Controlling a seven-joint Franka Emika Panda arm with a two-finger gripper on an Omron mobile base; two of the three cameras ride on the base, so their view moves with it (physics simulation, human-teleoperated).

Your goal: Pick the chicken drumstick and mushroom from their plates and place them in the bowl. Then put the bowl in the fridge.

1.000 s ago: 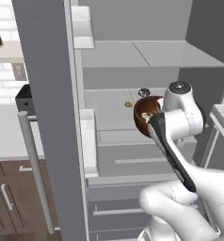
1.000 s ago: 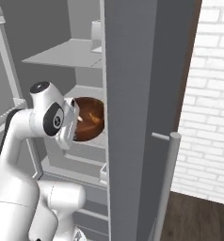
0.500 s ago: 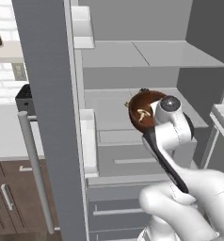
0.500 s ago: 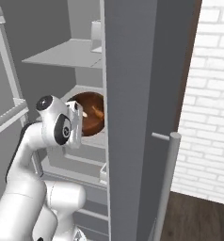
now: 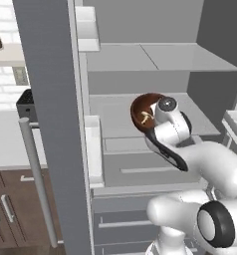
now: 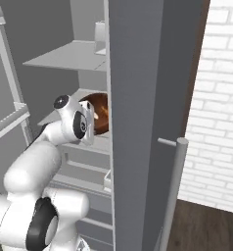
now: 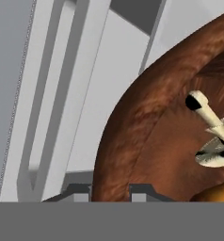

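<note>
A: How far along is it?

B: Late. The bowl (image 5: 143, 110) is inside the open fridge (image 5: 155, 84), at the level of the middle shelf (image 5: 118, 107), with the arm reaching in behind it.

A: Is the food in it?

B: The drumstick (image 7: 209, 115) is. In the hand view its pale bone end points up across the bowl's inner wall, and an orange-brown bit shows at the lower right corner. The left base view also shows a pale streak inside the bowl. The mushroom I can't make out for sure; a cream patch beside the bone may be it.

A: And the gripper?

B: The gripper (image 7: 111, 190) has its two dark tips either side of the bowl's rim, one outside, one inside, so I judge it is clamped on the rim and carrying the bowl. The tips are mostly cut off, so that is a reading, not a clear sight.

A: Is the bowl resting on the shelf?

B: Can't tell. In the right base view the bowl (image 6: 100, 113) sits just behind the door's (image 6: 143, 98) edge at shelf height, but whether its bottom touches is hidden.

A: So what's left?

B: Setting it down, letting go, pulling the arm out. Shutting the door isn't asked for.
</note>
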